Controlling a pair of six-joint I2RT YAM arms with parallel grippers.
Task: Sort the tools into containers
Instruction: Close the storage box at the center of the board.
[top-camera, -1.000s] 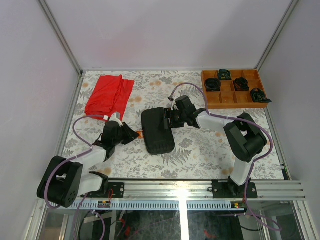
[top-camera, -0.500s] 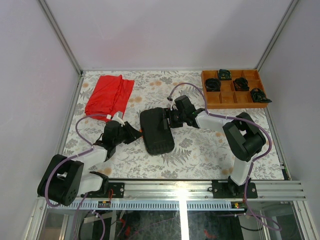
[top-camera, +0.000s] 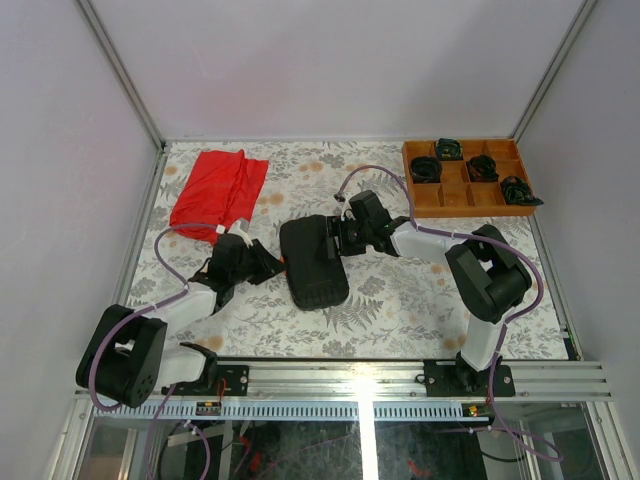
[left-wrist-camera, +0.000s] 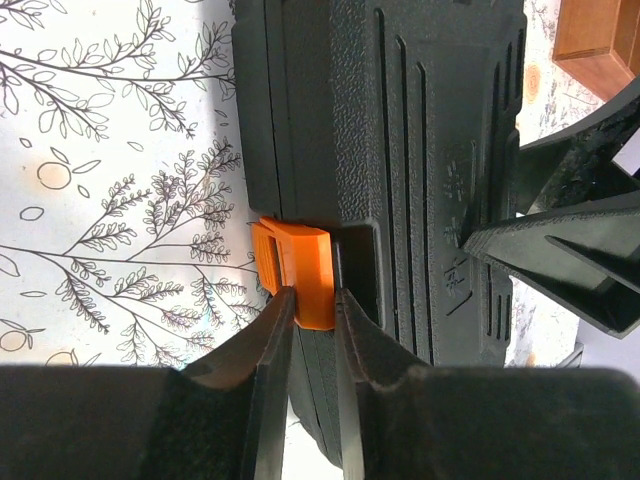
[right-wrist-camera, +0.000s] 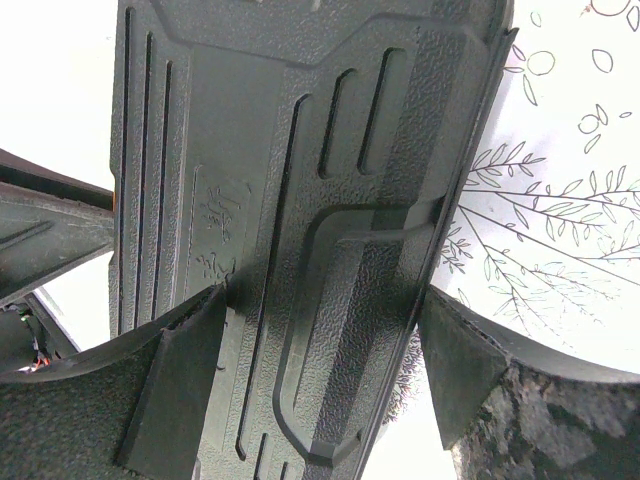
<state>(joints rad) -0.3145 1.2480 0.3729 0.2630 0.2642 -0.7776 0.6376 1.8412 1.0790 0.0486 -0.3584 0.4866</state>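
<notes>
Across a flower-patterned surface (top-camera: 400, 310), walled on three sides and with a metal rail (top-camera: 400, 378) along its near edge, two arms meet at one closed black tool case (top-camera: 314, 268) lying flat at centre. At the back left lies one crumpled red cloth (top-camera: 218, 192), near the left arm. The left hand (top-camera: 274, 266) is clenched on the case's single orange latch (left-wrist-camera: 296, 258), a finger on each side. The right hand (top-camera: 338, 238) is spread wide astride the case's right rim, one finger over the lid and one at the edge; whether it clamps cannot be told. Bare surface lies open in front of the case and to its right. In the back right corner, one divided wooden tray (top-camera: 470, 197) holds four black coiled bundles (top-camera: 425, 169), well apart from the case.
</notes>
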